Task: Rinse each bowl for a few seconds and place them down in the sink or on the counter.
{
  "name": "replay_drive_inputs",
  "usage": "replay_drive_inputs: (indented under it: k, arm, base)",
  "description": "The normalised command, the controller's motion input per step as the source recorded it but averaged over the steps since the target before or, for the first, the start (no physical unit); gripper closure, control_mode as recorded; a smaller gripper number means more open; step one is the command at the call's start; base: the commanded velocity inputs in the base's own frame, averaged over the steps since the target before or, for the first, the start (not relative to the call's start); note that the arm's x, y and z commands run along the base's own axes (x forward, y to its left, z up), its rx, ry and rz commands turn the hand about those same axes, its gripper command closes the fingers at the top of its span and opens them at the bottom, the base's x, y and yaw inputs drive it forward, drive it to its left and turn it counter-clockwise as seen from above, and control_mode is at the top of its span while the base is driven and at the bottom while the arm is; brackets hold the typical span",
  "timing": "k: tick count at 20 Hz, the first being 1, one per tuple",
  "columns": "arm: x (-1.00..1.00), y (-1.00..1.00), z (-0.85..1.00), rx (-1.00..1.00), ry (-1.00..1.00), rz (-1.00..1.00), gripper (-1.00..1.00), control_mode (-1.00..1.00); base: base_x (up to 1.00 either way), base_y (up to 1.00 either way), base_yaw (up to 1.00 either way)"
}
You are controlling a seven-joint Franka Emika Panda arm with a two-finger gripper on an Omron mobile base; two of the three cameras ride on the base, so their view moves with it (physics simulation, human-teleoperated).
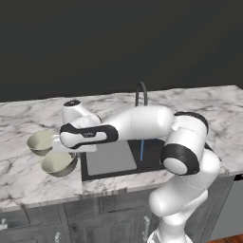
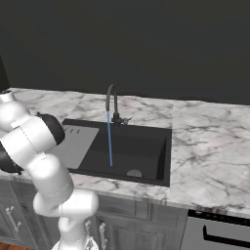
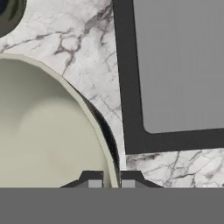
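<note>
While the white arm reaches to the left of the left base view, its hand is at the spot where two beige-olive bowls sit on the marble counter [image 1: 28, 175], and the gripper [image 3: 111, 180] itself is visible there. One bowl [image 1: 41, 142] lies at the left middle of that frame, the other bowl [image 1: 59, 163] just below and right of it; whether they touch cannot be told. Seen from the hand view, the two dark fingertips [image 3: 92, 179] stand close together at the bottom centre, one on either side of the nearer bowl's rim, pinched on that bowl. That bowl is cut off by the left and bottom edges. The black sink [image 2: 146, 149] sits at the centre of the right base view, with its grey drainboard [image 2: 73, 144] to the left. A thin blue stream of water [image 2: 110, 141] falls from the dark curved faucet [image 2: 112, 100] into the basin. The drain is faint near the basin's lower edge.
</note>
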Motion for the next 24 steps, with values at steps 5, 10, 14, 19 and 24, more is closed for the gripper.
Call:
replay_drive_inputs:
  k: [5,10,14,19,24]
  arm:
    - [-0.06,-0.37,0.13,0.03,0.01,-0.11,1.0,-1.0]
    - [-0.01,-0.32,0.14,0.0,-0.01,-0.11,1.0,-1.0]
    - [0.0,-0.28,0.12,0.0,-0.02,-0.12,1.0,-1.0]
    - [0.0,-0.3,0.13,0.0,-0.01,-0.12,1.0,-1.0]
    - [0.0,-0.33,0.1,0.0,0.0,-0.11,1.0,-1.0]
  base:
    - [0.0,0.0,0.0]
    - [0.0,0.0,0.0]
    - [0.0,0.0,0.0]
    - [0.0,0.0,0.0]
    - [0.0,0.0,0.0]
